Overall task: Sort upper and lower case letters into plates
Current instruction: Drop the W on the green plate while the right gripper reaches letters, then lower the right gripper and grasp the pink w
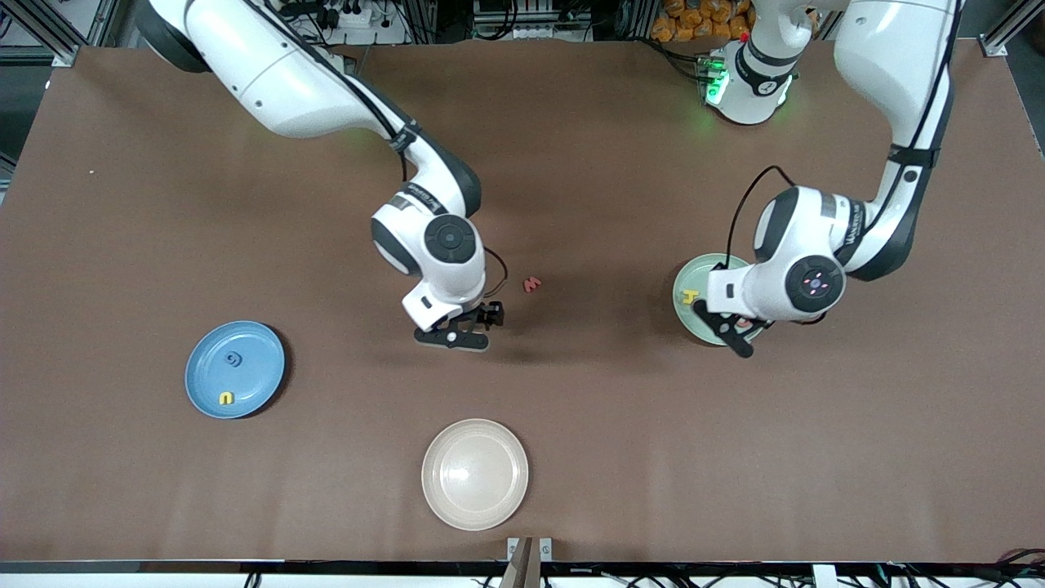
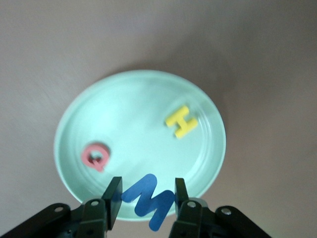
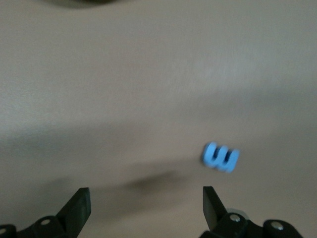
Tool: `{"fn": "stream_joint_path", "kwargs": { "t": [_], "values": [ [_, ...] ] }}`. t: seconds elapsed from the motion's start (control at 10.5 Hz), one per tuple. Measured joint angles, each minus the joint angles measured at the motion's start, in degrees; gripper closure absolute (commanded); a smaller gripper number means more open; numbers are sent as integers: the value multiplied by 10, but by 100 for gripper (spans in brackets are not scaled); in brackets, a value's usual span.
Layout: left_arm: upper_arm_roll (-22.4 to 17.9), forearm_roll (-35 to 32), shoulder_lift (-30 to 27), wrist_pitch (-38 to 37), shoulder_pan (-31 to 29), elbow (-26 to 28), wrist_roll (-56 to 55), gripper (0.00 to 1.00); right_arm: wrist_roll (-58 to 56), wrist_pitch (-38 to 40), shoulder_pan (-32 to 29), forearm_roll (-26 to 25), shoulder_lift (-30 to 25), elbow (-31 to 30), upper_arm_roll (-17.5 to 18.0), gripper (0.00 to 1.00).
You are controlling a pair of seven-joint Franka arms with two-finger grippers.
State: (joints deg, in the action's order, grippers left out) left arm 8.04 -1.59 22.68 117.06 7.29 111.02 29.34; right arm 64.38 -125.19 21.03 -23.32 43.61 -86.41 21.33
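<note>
A: Left gripper (image 2: 146, 203) is seen over the pale green plate (image 2: 74, 124), pinching a blue M (image 2: 148, 198) between its fingers. A yellow H (image 2: 181, 121) and a red Q (image 2: 96, 155) already lie in that plate, apart from each other.

B: Risk there?

A: The M is gripped roughly over the plate's middle. If released here, it should drop inside the plate. It also looks skewed in the grip, so a slip before release is possible.

B: Right side?

A: Right gripper (image 3: 146, 206) is spread wide over bare worktop, nothing held. A light blue letter (image 3: 221, 157) is seen just off its centreline in the right wrist view; it cannot be found in the front view. If the descent is made as aligned now, one finger could be landed on it and the letter pushed away.

B: Anything else?

A: A red letter (image 1: 531, 284) lies on the worktop beside the right wrist and could be swept by it. The blue plate (image 1: 200, 388), at the right arm's end, holds a blue letter (image 1: 234, 358) and a yellow one (image 1: 226, 398). The cream plate (image 1: 475, 474), nearest the front camera, could be mistaken for a target.
</note>
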Motion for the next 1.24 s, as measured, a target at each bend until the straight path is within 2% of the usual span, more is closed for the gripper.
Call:
{"fn": "stream_joint_path", "kwargs": {
  "t": [0.1,0.48,0.86,1.24],
  "values": [
    [5,12,-9,15,-4,25,0,0,55,-7,13,21,2,1,-1,0],
    [12,34,-12,25,-1,35,-51,0,210,-69,57,87,12,4,-11,0],
    [14,91,-12,27,4,0,-128,0,347,-110,127,163,39,5,-78,0],
    [20,107,-10,13,42,-37,-224,0,434,-106,135,180,40,6,-83,0]
  ]
}}
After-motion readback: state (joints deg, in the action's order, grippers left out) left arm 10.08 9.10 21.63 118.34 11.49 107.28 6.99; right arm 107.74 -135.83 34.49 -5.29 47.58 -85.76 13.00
